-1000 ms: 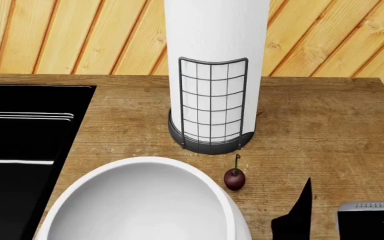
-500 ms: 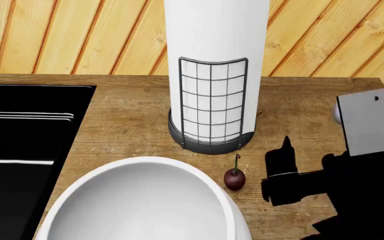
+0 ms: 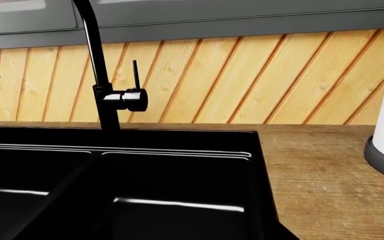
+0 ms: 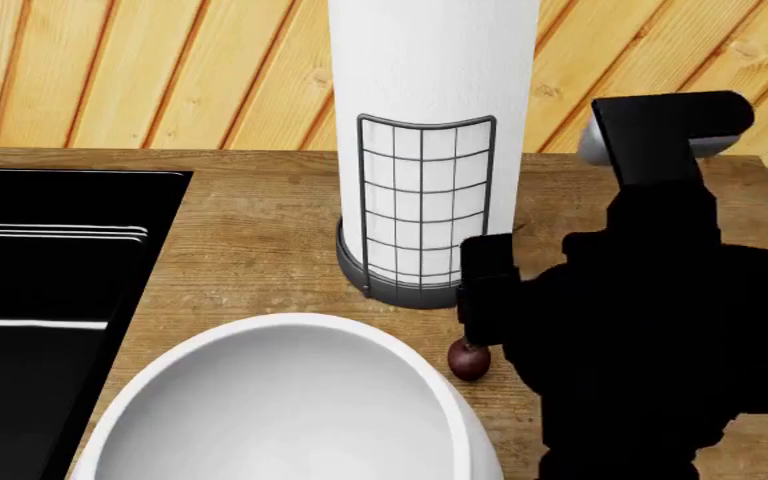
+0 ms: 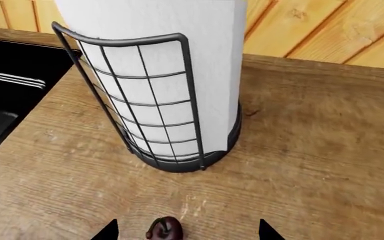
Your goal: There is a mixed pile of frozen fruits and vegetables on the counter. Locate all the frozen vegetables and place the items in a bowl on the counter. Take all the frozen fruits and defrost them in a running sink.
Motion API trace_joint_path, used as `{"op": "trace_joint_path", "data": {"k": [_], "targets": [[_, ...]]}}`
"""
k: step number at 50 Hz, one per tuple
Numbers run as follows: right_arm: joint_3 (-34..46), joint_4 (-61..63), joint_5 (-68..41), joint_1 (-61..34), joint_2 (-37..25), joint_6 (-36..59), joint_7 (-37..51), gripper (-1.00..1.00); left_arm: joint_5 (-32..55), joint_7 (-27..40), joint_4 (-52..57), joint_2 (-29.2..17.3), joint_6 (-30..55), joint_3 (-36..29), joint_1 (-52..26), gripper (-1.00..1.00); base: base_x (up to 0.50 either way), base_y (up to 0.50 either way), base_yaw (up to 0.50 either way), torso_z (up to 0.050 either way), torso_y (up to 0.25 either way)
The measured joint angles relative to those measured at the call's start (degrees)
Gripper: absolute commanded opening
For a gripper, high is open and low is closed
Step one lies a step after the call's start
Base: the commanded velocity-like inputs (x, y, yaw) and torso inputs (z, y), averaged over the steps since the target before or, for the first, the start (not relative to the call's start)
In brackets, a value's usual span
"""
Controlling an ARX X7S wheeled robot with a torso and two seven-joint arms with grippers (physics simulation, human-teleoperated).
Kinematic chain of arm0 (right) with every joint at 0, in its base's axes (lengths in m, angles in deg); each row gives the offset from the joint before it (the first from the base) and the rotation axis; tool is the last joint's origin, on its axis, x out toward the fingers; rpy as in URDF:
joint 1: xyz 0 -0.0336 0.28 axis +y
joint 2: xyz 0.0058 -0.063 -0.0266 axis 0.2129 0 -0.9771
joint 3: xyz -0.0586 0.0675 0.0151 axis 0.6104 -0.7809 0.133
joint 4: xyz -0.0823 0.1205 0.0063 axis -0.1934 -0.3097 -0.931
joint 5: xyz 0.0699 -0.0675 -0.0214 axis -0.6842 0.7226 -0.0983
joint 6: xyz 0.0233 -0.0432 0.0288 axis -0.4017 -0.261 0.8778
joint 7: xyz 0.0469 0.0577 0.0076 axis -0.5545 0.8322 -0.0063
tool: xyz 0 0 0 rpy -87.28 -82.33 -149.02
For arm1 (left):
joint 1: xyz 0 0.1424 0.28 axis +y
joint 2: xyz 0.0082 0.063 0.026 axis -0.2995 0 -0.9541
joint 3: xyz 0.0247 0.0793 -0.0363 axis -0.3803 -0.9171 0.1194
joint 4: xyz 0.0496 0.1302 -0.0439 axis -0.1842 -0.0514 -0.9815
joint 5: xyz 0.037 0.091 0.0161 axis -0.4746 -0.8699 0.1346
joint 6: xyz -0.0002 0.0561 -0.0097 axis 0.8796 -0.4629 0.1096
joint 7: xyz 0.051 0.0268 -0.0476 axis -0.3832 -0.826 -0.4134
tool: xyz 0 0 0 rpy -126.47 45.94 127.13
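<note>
Right gripper has its jaws wide open, one dark fingertip on either side of the cherry, not touching it as far as I can see, so it's holding nothing. In the head view the black right arm covers most of that side and the cherry just peeks out from under it, sitting on the tabletop between the bowl and the paper roll, just beside the bowl's rim. Left gripper: only a dark sliver at the frame edge of its wrist view, so can't tell if it's open or closed. That camera looks over the sink and faucet, with the wood wall behind. Count: one cherry, one bowl, one paper roll in its wire holder, one sink with two basins, set toward the tabletop's left edge. No other fruit or veg in any view.
</note>
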Motion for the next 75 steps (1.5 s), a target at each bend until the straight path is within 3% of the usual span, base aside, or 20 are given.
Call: {"op": "trace_joint_path", "data": {"k": [7, 32, 33, 46, 54, 63, 75], "targets": [[0.1, -5.4, -2.0, -2.5, 1.0, 0.3, 0.1, 1.00, 0.3, 0.2, 0.0, -0.2, -0.1, 0.0, 0.1, 1.00, 0.00, 0.00, 0.00, 0.000, 0.000], [-2.2, -22.4, -21.8, -6.2, 1.4, -0.7, 17.9, 1.00, -0.1, 0.7, -1.0, -0.7, -1.4, -1.2, 0.7, 1.00, 0.00, 0.00, 0.00, 0.000, 0.000], [-2.4, -22.6, -22.2, -6.2, 1.4, -0.7, 18.4, -1.00, -0.1, 0.7, -1.1, -0.7, -1.4, -1.3, 0.6, 1.00, 0.00, 0.00, 0.00, 0.000, 0.000], [-5.5, -22.5, -25.4, -8.2, 1.3, -0.2, 23.0, -1.00, -0.2, 0.7, -1.1, -1.0, -2.2, -1.7, 1.6, 1.00, 0.00, 0.00, 0.00, 0.000, 0.000], [-5.6, -16.8, -21.1, -8.5, 1.5, 0.3, 20.3, -1.00, -0.3, 1.1, -1.4, -1.2, -2.2, -2.4, 1.1, 1.00, 0.00, 0.00, 0.00, 0.000, 0.000], [-3.9, 0.4, -11.3, -3.1, 1.3, 0.0, 14.0, -1.00, -0.3, 1.6, -1.5, -1.3, -2.2, -3.0, 0.7, 1.00, 0.00, 0.00, 0.00, 0.000, 0.000], [-2.9, 25.1, -4.3, 7.4, -1.1, -2.3, 12.2, -1.00, 0.0, 1.6, -1.0, -1.7, -2.8, -2.6, 1.6, 1.00, 0.00, 0.00, 0.00, 0.000, 0.000]]}}
